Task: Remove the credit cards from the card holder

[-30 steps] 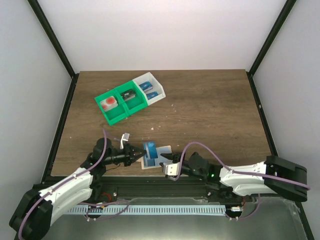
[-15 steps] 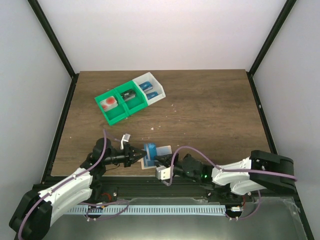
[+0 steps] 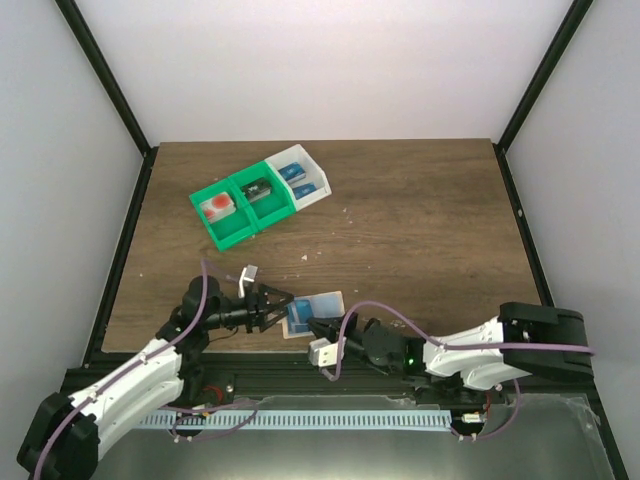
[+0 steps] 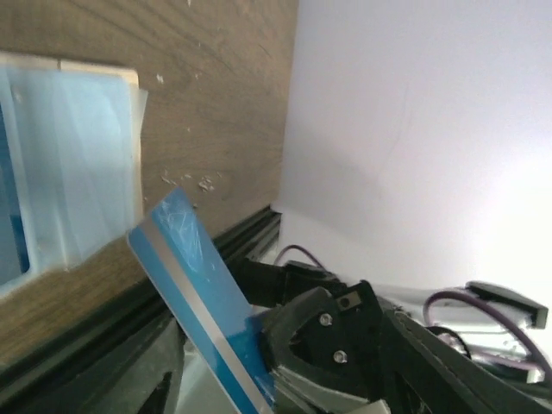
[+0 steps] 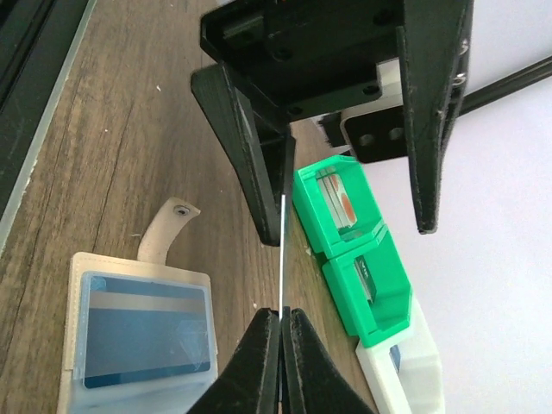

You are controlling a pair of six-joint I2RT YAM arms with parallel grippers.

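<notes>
The pale card holder [image 3: 325, 301] lies open on the table near the front edge, its tan tab [image 5: 168, 226] pointing left. One blue credit card [image 5: 147, 333] still sits in its sleeve. A second blue credit card [image 4: 200, 304], with a silver stripe, is held up off the table; it shows edge-on [image 5: 282, 259] in the right wrist view. My right gripper [image 5: 281, 332] is shut on that card's lower end. My left gripper [image 3: 283, 308] stands open around the card's upper end, one finger [image 5: 252, 177] close beside it, the other well apart.
Two joined green bins [image 3: 243, 207] and a white bin [image 3: 301, 177] sit at the back left, holding a red-orange item, a dark item and blue cards. The black frame rail [image 4: 112, 319] runs along the table's near edge just below the grippers.
My left gripper has opened and let go of the blue card. The right arm slid left and its jaws shut on that card.
</notes>
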